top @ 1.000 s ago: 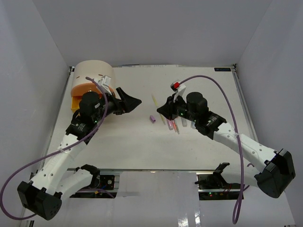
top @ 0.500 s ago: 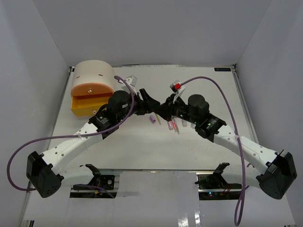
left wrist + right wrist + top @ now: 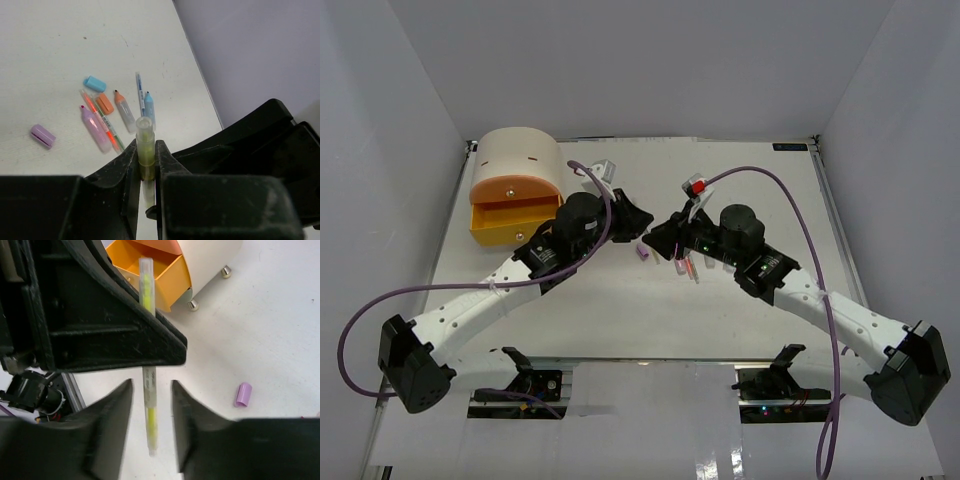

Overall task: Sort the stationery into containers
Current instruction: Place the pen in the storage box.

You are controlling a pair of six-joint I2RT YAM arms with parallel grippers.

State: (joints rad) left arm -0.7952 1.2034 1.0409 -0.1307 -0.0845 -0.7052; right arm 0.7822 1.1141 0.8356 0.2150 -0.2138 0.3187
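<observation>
Yellow pen [image 3: 145, 131] aloft over the table [image 3: 620, 310], near the loose pens [image 3: 107, 122].
I see the left gripper [image 3: 146, 150] clamped on it; the right gripper [image 3: 150, 386] stands parted either side, clear of it.

White tabletop [image 3: 650, 315], matte, with a few dark specks [image 3: 85, 37] showing in the left wrist view. Plain grey-white walls [image 3: 640, 60] box it in at 9, 12 and 3 o'clock. Small dark label [image 3: 790, 147] at the table's 1 o'clock corner. Metal rail [image 3: 827, 195] runs along the 3 o'clock edge.
</observation>
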